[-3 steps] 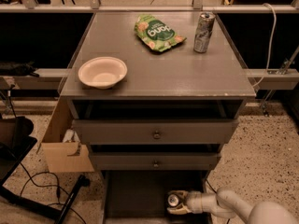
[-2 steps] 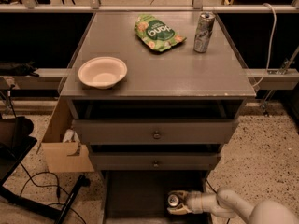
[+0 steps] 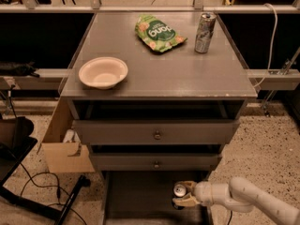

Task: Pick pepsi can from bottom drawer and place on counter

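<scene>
The pepsi can (image 3: 179,191) is held in my gripper, lifted off the floor of the open bottom drawer (image 3: 136,200), near its right side; only its silver top and a little dark side show. My gripper (image 3: 183,195) reaches in from the lower right on a white arm, and its pale fingers (image 3: 186,201) sit on either side of the can. The counter (image 3: 178,64) is the grey top of the cabinet above.
On the counter are a white bowl (image 3: 103,72) at front left, a green snack bag (image 3: 158,33) at the back and a tall slim silver can (image 3: 205,26) at back right. Two knobbed drawers (image 3: 157,135) are above. A cardboard box (image 3: 63,144) and cables lie left.
</scene>
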Robot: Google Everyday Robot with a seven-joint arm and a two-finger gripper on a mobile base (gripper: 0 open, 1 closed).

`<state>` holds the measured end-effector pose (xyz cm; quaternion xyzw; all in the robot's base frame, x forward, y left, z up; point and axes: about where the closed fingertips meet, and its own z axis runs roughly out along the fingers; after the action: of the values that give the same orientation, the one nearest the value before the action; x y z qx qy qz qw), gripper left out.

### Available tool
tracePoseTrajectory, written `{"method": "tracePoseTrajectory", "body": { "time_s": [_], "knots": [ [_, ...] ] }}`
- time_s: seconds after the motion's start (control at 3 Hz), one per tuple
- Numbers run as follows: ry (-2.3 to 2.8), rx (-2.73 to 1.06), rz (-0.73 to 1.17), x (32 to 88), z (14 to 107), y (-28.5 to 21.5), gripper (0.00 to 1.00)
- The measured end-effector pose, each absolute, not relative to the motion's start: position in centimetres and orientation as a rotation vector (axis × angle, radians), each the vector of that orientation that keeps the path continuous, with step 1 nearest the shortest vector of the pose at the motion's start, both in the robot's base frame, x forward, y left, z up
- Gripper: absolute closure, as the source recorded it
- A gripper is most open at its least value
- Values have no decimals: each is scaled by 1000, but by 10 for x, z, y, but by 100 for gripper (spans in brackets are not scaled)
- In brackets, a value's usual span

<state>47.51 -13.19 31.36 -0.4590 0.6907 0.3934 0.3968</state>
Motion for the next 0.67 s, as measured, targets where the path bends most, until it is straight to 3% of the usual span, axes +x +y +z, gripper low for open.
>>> {"method": "tracePoseTrajectory", "body": {
  "time_s": [0.67],
  "knots": [
    [1883, -1114, 1014, 434, 453, -139, 100]
  ]
}}
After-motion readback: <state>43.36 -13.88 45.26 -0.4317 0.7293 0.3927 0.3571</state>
